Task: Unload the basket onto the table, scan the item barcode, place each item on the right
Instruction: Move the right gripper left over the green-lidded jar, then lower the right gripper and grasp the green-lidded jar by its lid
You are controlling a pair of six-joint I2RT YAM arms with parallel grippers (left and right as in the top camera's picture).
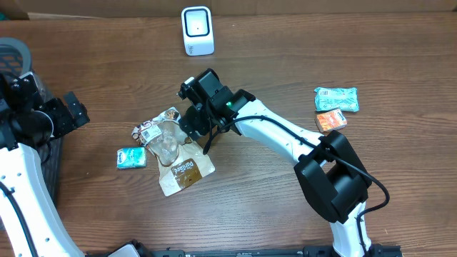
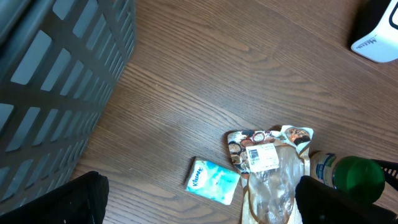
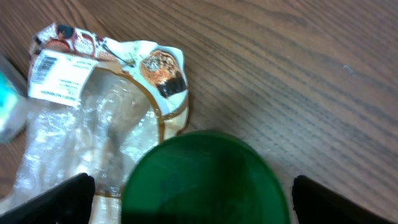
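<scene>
A bottle with a green lid (image 3: 205, 180) stands upright on the table, right beside a clear snack bag (image 3: 93, 124). My right gripper (image 3: 199, 199) hangs over the lid, open, with a gap between the lid and each finger. In the overhead view the arm hides the bottle, and my right gripper (image 1: 194, 121) sits at the bag's (image 1: 175, 153) upper right edge. The left wrist view shows the bottle (image 2: 357, 177) and its label. The white scanner (image 1: 197, 30) stands at the far edge. My left gripper (image 1: 71, 111) is open and holds nothing, far to the left.
A teal tissue pack (image 1: 131, 158) lies left of the bag. A grey slatted basket (image 2: 56, 81) stands at the far left by my left arm. A green packet (image 1: 335, 98) and an orange packet (image 1: 331, 121) lie at the right.
</scene>
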